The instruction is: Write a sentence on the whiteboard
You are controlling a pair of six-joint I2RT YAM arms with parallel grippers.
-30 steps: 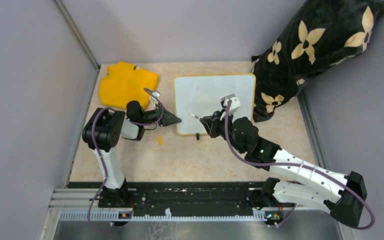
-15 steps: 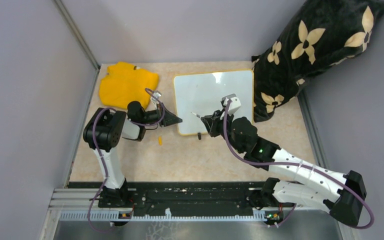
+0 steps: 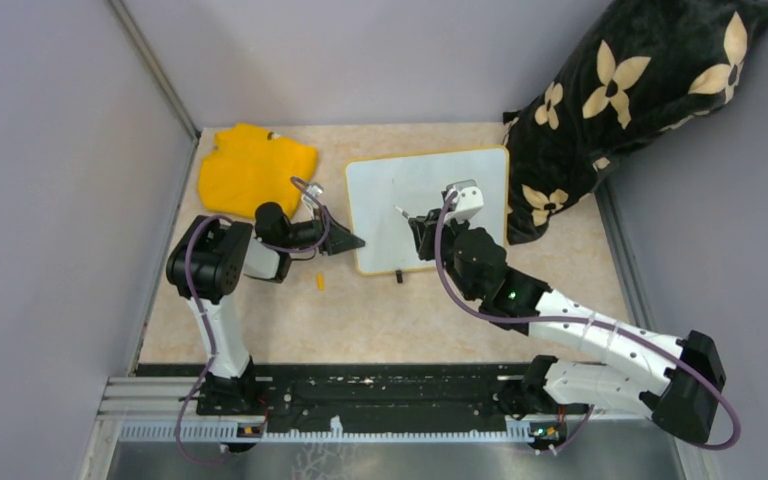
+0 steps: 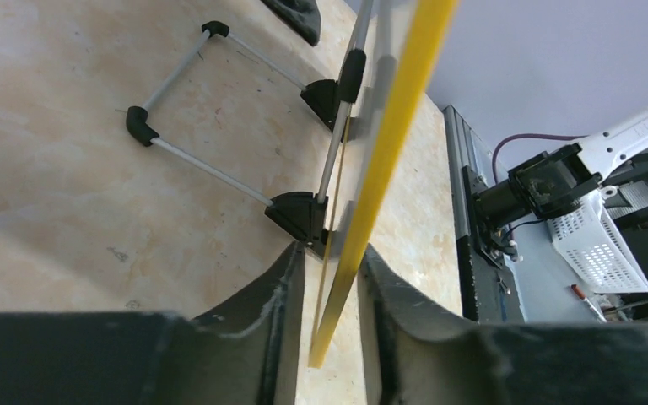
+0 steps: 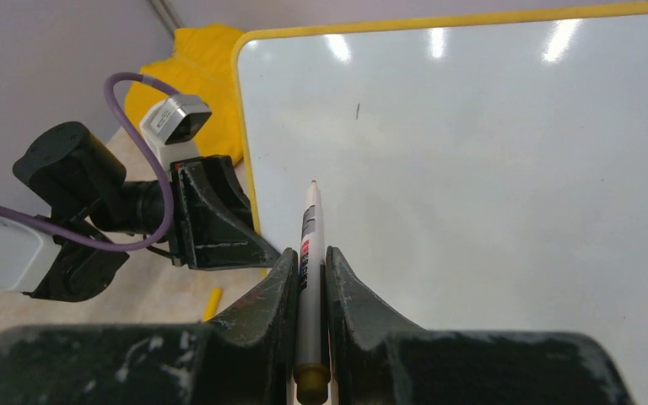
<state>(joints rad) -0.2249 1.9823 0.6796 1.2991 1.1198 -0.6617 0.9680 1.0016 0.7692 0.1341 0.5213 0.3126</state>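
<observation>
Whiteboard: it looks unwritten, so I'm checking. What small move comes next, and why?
Probably move the right gripper forward until the marker tip touches the whiteboard: its surface is blank but for a speck, the marker is clamped pointing at it, and the left gripper straddles its yellow edge.

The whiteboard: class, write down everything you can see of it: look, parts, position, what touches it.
The whiteboard is a glossy white rectangle with a thin yellow rim, rounded corners and a wire stand with black feet. Unwritten bar one tiny dark speck, it sits on the table. The left gripper straddles its left rim, small gaps showing; the right gripper holds a marker in front of it.
</observation>
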